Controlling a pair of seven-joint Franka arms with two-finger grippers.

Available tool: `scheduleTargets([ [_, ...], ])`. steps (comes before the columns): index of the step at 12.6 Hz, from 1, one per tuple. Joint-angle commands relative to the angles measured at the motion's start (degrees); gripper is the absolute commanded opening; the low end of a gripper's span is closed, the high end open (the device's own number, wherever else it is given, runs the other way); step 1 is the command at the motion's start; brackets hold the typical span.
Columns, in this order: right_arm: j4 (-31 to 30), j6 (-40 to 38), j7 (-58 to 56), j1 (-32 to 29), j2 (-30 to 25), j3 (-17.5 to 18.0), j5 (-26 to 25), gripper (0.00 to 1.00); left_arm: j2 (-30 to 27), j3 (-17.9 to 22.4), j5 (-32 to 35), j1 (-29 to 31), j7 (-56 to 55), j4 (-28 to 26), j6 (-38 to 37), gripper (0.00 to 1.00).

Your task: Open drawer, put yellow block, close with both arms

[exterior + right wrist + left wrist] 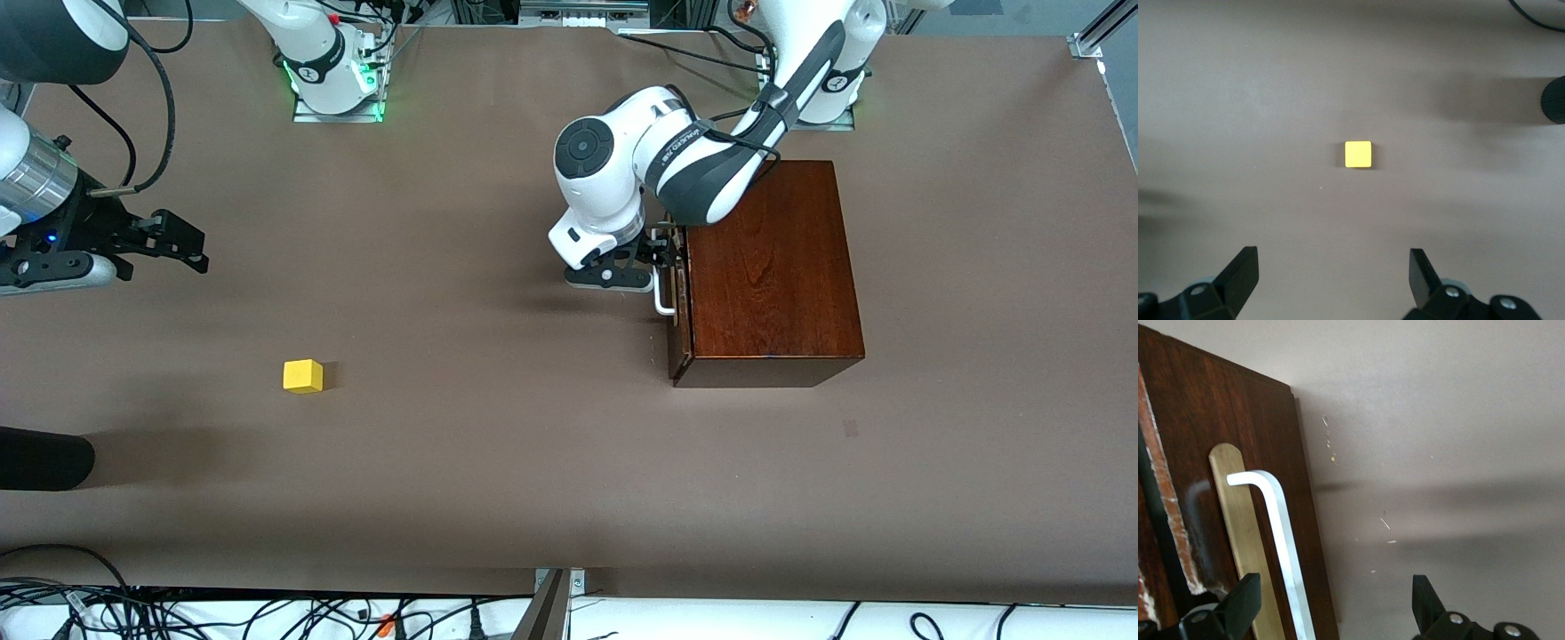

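I've got the left gripper (656, 258) down at the front of the wooden box (769, 267), right at the white handle (662, 298) of the drawer (679, 302). In the left wrist view its fingers (1238, 607) stand wide apart with the handle (1281, 540) running between them, nothing clamped. The handle sits on a pale brass-coloured plate (1238, 533) on the dark drawer front (1218, 453). From what I see the drawer is shut or nearly so; I can't tell more exactly.

The yellow block (303, 375) is out on the bare brown table (498, 427), well apart from the box, toward the right arm's end and nearer the front camera than the box's handle. The right gripper (182, 244) hangs up in the air over that end of the table, fingers (1241, 273) spread open and empty, with the block (1358, 154) lying on the table below it, in plain sight between the fingertips' line.
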Motion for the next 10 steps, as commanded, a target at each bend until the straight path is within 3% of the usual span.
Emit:
scheduleTargets([
  [1, 0.8, 1.3, 0.6, -0.8, 1.0, -0.1, 0.8, 1.00, 1.7, -0.1, 2.1, -0.3, -1.6, 1.9, 0.1, 1.00],
  [7, 0.8, 3.4, -0.1, -1.3, 4.9, -0.3, 0.6, 1.00, 2.6, 0.0, 2.5, -0.1, -7.0, 1.1, -0.2, 1.00],
  [10, 0.6, 4.5, -0.2, -0.7, 10.8, -0.1, -1.4, 1.00, 2.5, 0.2, 2.5, 0.0, -7.0, 0.0, -0.4, 1.00],
])
